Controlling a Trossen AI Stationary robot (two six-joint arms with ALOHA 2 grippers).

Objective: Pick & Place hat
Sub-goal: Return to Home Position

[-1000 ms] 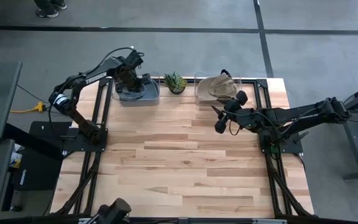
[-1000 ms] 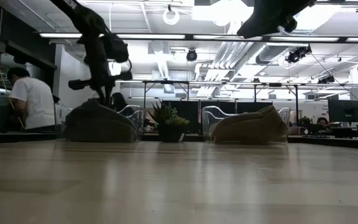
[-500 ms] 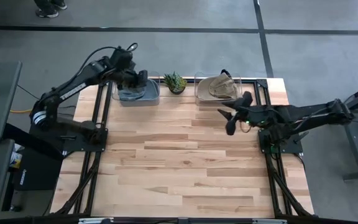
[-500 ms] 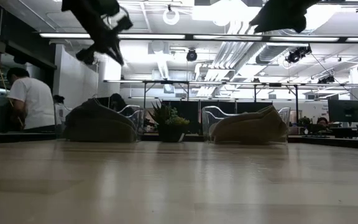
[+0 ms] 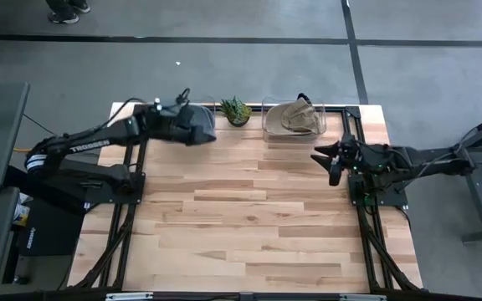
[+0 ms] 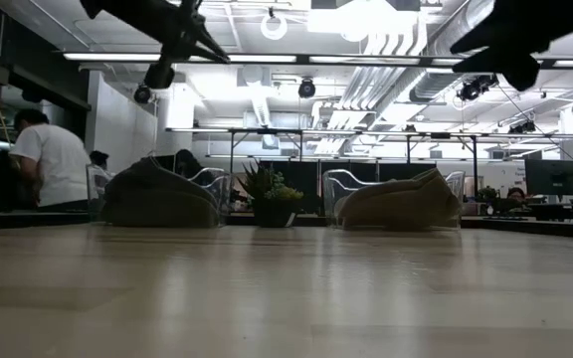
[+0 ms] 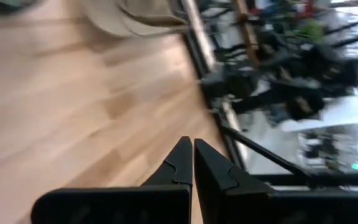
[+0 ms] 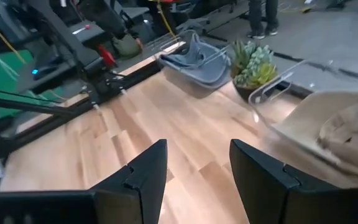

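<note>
A grey hat [image 8: 194, 59] lies in a clear container at the table's far left, and shows as a dark mound [image 6: 157, 194] in the low view. A tan hat [image 5: 295, 117] rests in a second clear container [image 8: 278, 90] at the far right. My left gripper [image 7: 188, 149] is shut and empty, held level above the grey hat's container [image 5: 207, 130], which it mostly hides from above. My right gripper [image 8: 197, 168] is open and empty, above the table near its right edge [image 5: 329, 159], short of the tan hat.
A small potted plant [image 5: 236, 109] stands between the two containers at the far edge. The bare wood tabletop [image 5: 241, 217] stretches toward the near edge. A person in a white shirt [image 6: 43, 159] is in the room beyond the table's left side.
My left gripper has risen from the grey hat's container and tipped from pointing down to level, facing the table's right, while its arm folded lower. My right gripper has drawn back toward the table's right edge. Both hats have stayed in their containers.
</note>
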